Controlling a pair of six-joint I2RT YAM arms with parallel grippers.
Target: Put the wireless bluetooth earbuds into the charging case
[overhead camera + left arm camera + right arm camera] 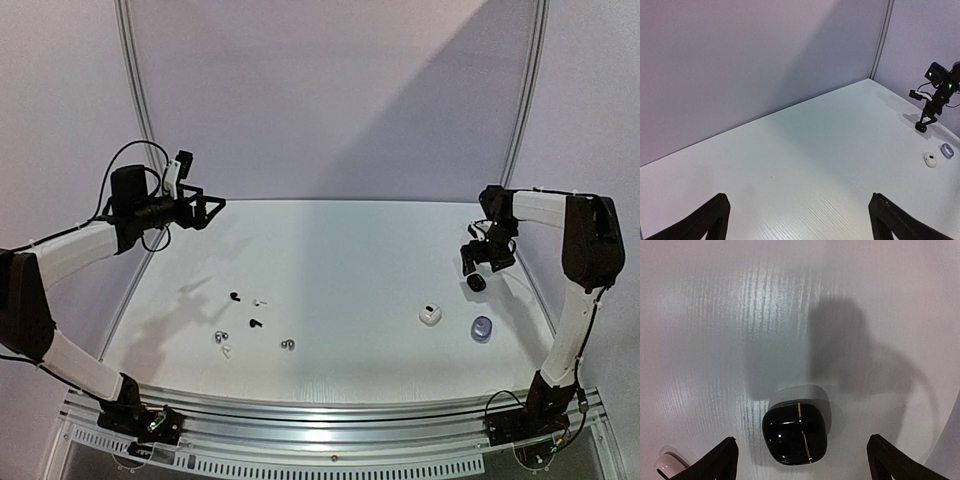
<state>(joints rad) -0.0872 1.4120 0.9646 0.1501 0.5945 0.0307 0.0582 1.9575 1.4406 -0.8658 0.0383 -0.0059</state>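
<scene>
Several tiny earbuds lie at the table's front left: black ones (pixel 235 296) (pixel 254 323), white ones (pixel 260 301) (pixel 227 350) and silvery ones (pixel 221 337) (pixel 288 344). A glossy black charging case (pixel 796 432) (pixel 477 284), lid shut, sits on the table at the right. My right gripper (pixel 801 462) (pixel 474 272) hangs just above it, open, a finger on either side with gaps to the case. My left gripper (pixel 800 222) (pixel 213 206) is held high at the far left, open and empty, far from the earbuds.
A white case (pixel 430 315) (pixel 929 159) and a blue-grey case (pixel 482 328) (pixel 947 150) lie in front of the black case. The white case's corner (pixel 667 465) shows by my right gripper's left finger. Walls close the back and both sides.
</scene>
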